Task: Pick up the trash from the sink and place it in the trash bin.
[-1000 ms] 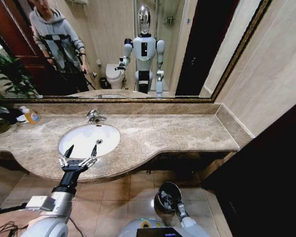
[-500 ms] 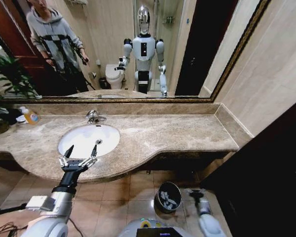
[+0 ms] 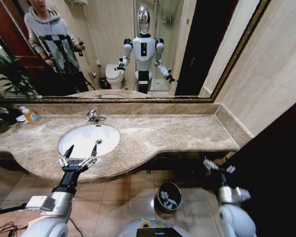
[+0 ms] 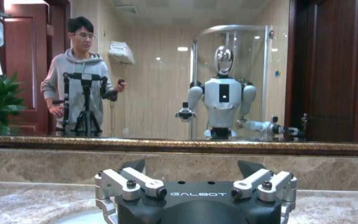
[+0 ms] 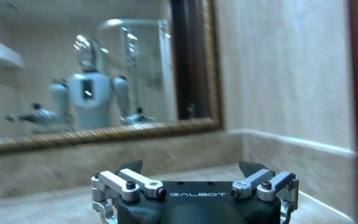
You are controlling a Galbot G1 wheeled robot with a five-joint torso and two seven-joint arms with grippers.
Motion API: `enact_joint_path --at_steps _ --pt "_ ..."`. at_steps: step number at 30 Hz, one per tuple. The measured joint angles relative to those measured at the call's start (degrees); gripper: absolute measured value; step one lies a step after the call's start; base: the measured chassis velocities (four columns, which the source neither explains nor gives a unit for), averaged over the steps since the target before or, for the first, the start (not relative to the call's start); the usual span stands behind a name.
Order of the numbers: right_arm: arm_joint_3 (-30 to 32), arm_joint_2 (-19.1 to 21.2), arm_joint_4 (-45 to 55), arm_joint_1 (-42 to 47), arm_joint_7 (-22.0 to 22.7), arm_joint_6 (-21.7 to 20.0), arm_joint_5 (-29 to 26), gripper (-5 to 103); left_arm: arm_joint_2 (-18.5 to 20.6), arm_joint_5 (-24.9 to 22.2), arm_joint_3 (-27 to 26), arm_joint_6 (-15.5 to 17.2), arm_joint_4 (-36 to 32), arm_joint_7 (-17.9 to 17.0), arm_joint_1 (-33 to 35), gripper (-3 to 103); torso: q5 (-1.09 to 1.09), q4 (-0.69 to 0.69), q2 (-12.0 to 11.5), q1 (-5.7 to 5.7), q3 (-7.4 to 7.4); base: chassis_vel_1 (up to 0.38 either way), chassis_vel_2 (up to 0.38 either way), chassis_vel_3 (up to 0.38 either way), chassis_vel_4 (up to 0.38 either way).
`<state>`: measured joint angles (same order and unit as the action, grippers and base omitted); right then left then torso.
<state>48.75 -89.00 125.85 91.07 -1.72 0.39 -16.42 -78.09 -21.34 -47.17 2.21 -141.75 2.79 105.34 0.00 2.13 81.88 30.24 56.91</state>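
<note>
Left fingers [image 3: 69, 150]: spread wide, nothing between them
Left gripper [image 3: 80, 151]: over the front rim of the sink [image 3: 89, 139], above the marble tabletop [image 3: 177, 133]
Right fingers [image 3: 207, 163]: spread open, holding nothing
Right gripper [image 3: 217, 166]: raised at the right end of the tabletop, well apart from the trash bin [image 3: 168, 196]
Trash [image 3: 166, 199]: white pieces lying inside the bin, on the floor [image 3: 133, 192] below the tabletop edge
</note>
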Motion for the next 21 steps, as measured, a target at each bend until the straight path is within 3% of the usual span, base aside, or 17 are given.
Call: enact_joint_path --at_steps 4,16,21 --pt "-2.2 1.1 3.3 0.6 -1.2 -1.3 -0.1 100 0.0 0.0 0.0 0.0 0.0 0.0 0.0 100 -0.01 -0.02 0.0 -0.01 0.00 0.000 0.000 0.000 0.000" --pt "-7.3 2.8 1.9 3.7 -8.3 3.0 3.6 100 0.0 0.0 0.0 0.0 0.0 0.0 0.0 100 0.00 -0.02 0.0 -0.02 0.00 0.000 0.000 0.000 0.000" --pt "-9.1 2.8 2.6 4.4 -9.3 3.0 4.3 100 0.0 0.0 0.0 0.0 0.0 0.0 0.0 100 0.00 -0.02 0.0 -0.02 0.00 0.000 0.000 0.000 0.000"
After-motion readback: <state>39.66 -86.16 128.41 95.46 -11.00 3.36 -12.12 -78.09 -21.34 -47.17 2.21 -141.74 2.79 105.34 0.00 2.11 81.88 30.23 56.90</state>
